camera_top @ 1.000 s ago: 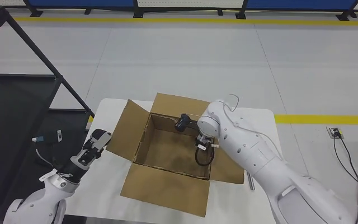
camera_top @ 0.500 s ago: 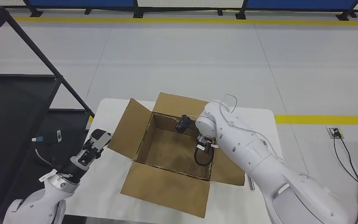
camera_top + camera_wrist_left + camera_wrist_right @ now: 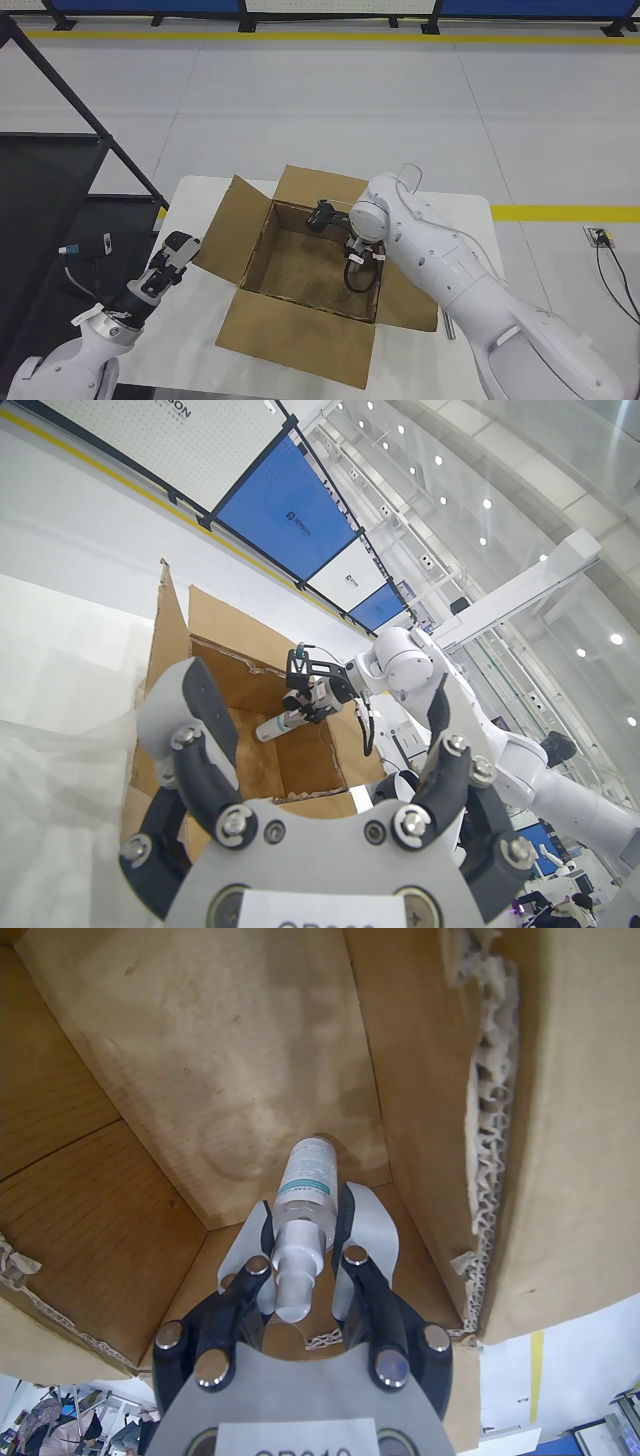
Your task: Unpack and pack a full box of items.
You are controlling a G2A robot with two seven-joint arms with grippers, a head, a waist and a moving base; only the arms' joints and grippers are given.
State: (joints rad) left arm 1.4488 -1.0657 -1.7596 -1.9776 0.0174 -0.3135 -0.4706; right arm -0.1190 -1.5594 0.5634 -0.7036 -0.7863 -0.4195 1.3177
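An open cardboard box [image 3: 300, 268] stands on the white table [image 3: 205, 195], flaps spread outward. My right gripper [image 3: 322, 218] reaches into it near the far wall, shut on a clear spray bottle [image 3: 311, 1173] with a white nozzle and printed label. The bottle [image 3: 272, 727] points tilted down toward the box floor, and I cannot tell whether it touches. In the right wrist view the gripper [image 3: 307, 1200] clamps the bottle's shoulder. My left gripper [image 3: 180, 243] hangs open over the table's left edge, outside the box; its fingers [image 3: 200, 695] hold nothing.
A black metal frame [image 3: 90, 130] stands left of the table. A black cable loop [image 3: 358, 278] hangs from the right arm into the box. A thin dark object [image 3: 447, 328] lies on the table right of the box. The box's inner edges are torn.
My right gripper, with the bottle, has shifted slightly left along the box's far wall. The left arm has stayed in place.
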